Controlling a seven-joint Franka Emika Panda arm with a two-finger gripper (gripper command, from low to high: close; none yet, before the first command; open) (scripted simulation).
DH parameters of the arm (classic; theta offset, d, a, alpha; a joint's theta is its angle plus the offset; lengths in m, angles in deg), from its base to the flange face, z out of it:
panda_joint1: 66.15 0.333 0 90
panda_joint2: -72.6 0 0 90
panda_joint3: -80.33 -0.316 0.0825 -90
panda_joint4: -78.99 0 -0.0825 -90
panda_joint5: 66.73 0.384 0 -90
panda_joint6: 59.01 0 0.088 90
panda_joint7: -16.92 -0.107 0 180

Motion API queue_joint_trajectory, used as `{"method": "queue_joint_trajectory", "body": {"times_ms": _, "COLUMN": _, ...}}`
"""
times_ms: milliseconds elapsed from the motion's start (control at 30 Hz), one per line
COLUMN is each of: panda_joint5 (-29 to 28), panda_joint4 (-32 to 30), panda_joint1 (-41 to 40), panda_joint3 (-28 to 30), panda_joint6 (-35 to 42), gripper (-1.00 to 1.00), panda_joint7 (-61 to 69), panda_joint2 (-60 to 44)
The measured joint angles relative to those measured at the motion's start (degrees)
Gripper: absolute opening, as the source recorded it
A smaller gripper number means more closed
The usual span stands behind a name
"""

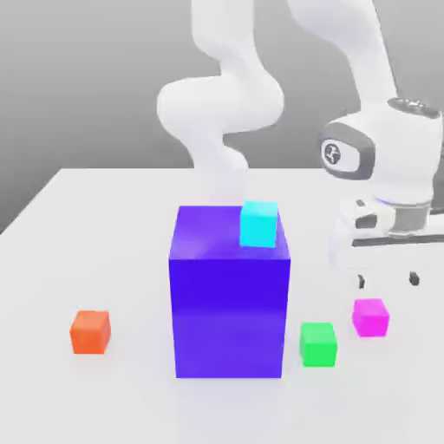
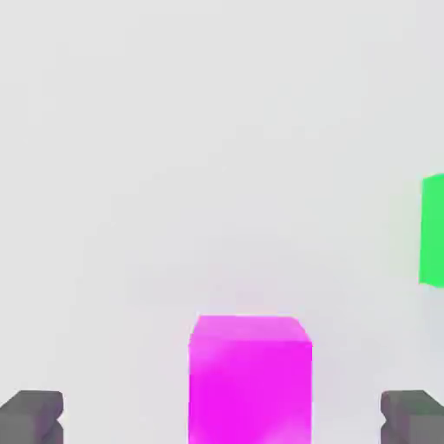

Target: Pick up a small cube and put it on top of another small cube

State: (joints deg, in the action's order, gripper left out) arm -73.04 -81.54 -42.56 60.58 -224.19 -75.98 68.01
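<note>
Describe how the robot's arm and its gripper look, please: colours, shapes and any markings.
The arm is glossy white, built of thick rounded segments. Its wrist joint bears a grey ring with a small dark mark. The gripper has a white body and two short dark grey fingertips.

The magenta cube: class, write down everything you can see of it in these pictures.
The magenta cube is small, plain and evenly coloured, with a smooth matte look, the same size as the green cube beside it. It sits flat and upright on the white table, touching nothing else. The open claw hangs just above it; in the hand view the cube lies between the fingertips.
</note>
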Motion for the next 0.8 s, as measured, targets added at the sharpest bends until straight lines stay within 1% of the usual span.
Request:
{"method": "queue_joint_trajectory", "body": {"times_ms": 67, "panda_joint5": -5.2, "panda_joint4": 0.6, "panda_joint1": 2.1, "panda_joint3": 3.2, "panda_joint6": -2.3, "gripper": 0.00, "panda_joint7": -3.9, "panda_joint2": -3.2}}
{"method": "queue_joint_trajectory", "body": {"times_ms": 133, "panda_joint5": -9.2, "panda_joint4": 1.3, "panda_joint1": 5.1, "panda_joint3": 7.1, "panda_joint6": -4.8, "gripper": 0.00, "panda_joint7": -6.9, "panda_joint2": -6.4}}
{"method": "queue_joint_trajectory", "body": {"times_ms": 233, "panda_joint5": -12.8, "panda_joint4": 2.4, "panda_joint1": 9.8, "panda_joint3": 12.7, "panda_joint6": -8.6, "gripper": 0.00, "panda_joint7": -9.9, "panda_joint2": -11.3}}
{"method": "queue_joint_trajectory", "body": {"times_ms": 267, "panda_joint5": -13.4, "panda_joint4": 2.6, "panda_joint1": 11.0, "panda_joint3": 13.9, "panda_joint6": -9.6, "gripper": -1.00, "panda_joint7": -10.5, "panda_joint2": -12.6}}
{"method": "queue_joint_trajectory", "body": {"times_ms": 467, "panda_joint5": -13.7, "panda_joint4": 2.7, "panda_joint1": 11.5, "panda_joint3": 14.5, "panda_joint6": -10.2, "gripper": -1.00, "panda_joint7": -10.8, "panda_joint2": -13.2}}
{"method": "queue_joint_trajectory", "body": {"times_ms": 533, "panda_joint5": -12.9, "panda_joint4": 2.4, "panda_joint1": 10.4, "panda_joint3": 13.3, "panda_joint6": -9.0, "gripper": -1.00, "panda_joint7": -10.0, "panda_joint2": -11.7}}
{"method": "queue_joint_trajectory", "body": {"times_ms": 633, "panda_joint5": -8.8, "panda_joint4": 1.5, "panda_joint1": 7.4, "panda_joint3": 9.4, "panda_joint6": -5.6, "gripper": -1.00, "panda_joint7": -6.7, "panda_joint2": -7.2}}
{"method": "queue_joint_trajectory", "body": {"times_ms": 800, "panda_joint5": 2.0, "panda_joint4": -0.4, "panda_joint1": 5.3, "panda_joint3": 4.5, "panda_joint6": 0.4, "gripper": -1.00, "panda_joint7": 0.8, "panda_joint2": 0.7}}
